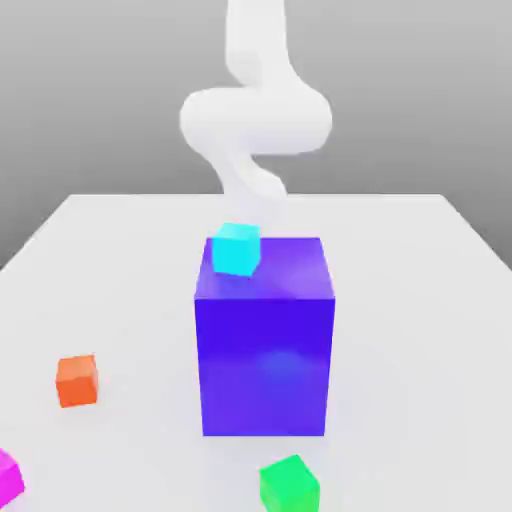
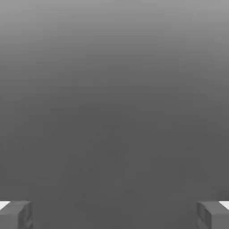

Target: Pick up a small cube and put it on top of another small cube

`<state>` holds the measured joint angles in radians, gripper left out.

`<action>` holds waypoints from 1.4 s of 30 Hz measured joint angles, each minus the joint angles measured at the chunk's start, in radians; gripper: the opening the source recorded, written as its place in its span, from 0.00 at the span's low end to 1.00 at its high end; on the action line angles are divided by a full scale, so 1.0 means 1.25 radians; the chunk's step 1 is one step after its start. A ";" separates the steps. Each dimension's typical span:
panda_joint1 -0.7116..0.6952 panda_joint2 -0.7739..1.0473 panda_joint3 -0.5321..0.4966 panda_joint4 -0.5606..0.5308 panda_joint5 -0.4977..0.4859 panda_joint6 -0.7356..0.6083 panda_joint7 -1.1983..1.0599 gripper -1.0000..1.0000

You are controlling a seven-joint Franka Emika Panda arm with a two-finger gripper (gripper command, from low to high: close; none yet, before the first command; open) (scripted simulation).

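The two blocky grey fingers point(image 2: 17, 214) stand spread as wide as they go, with nothing between them but plain grey backdrop. In the exterior view the smooth, rounded white arm point(image 1: 256, 115) coils above the far edge of the matte white tabletop point(image 1: 120, 260). A large glossy blue cube point(image 1: 264, 335) sits mid-tabletop; a small cyan cube point(image 1: 236, 248) rests on its top face, at that face's far corner toward the exterior view's left. A small orange cube point(image 1: 77, 381) lies toward the left edge, a small green cube point(image 1: 289, 485) at the near edge, and a small magenta cube point(image 1: 8, 478) at the near left corner.
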<state>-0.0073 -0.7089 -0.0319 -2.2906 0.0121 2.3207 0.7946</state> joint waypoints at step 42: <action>-0.248 1.047 -0.168 0.126 0.248 0.303 -0.146 0.00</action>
<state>-0.3177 0.6004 -0.2415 -2.1327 0.3225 2.6995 0.6127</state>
